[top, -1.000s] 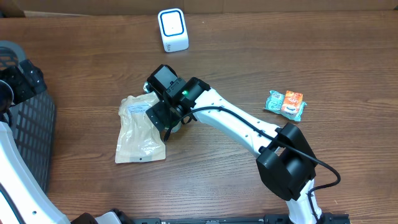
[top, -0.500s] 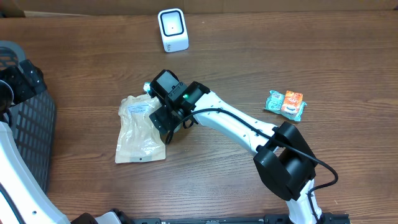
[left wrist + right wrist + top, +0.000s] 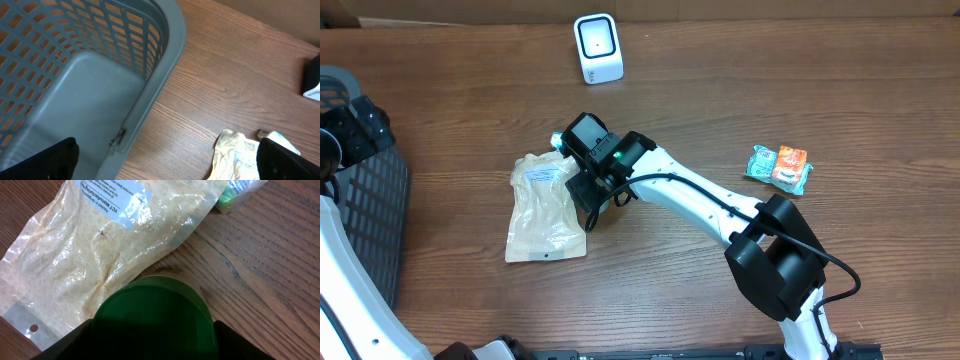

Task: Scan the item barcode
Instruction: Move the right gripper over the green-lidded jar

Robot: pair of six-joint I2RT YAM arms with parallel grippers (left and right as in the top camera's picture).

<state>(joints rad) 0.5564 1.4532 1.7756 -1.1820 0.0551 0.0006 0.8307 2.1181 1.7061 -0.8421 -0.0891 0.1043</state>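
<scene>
Brown wood-grain table (image 3: pixel 860 90) fills the view, w/ a tan cardboard-looking strip (image 3: pixel 770 8) along the far edge. Grey mesh basket (image 3: pixel 360 215) sits at the table's L end. Beige plastic pouch (image 3: pixel 545 215) w/ printed label lies flat mid-table. White barcode scanner (image 3: pixel 597 47) stands at far-centre, well apart from the pouch. Orange/teal snack pack (image 3: pixel 779 167) lies off to the R on its own. Small green-white item (image 3: pixel 559 141) sits at the pouch's far corner.

R arm (image 3: pixel 700 200) stretches diagonally from the near edge to the pouch's R side, wrist pointing down, hiding what's under it from overhead. R gripper (image 3: pixel 154 342) straddles a round green-lidded jar (image 3: pixel 152 305) on the table just beside the pouch. Jaws are right up against the lid's sides; can't tell if clamped.

L gripper (image 3: pixel 167 162) hangs over the basket rim, jaws wide apart, nothing in them.
</scene>
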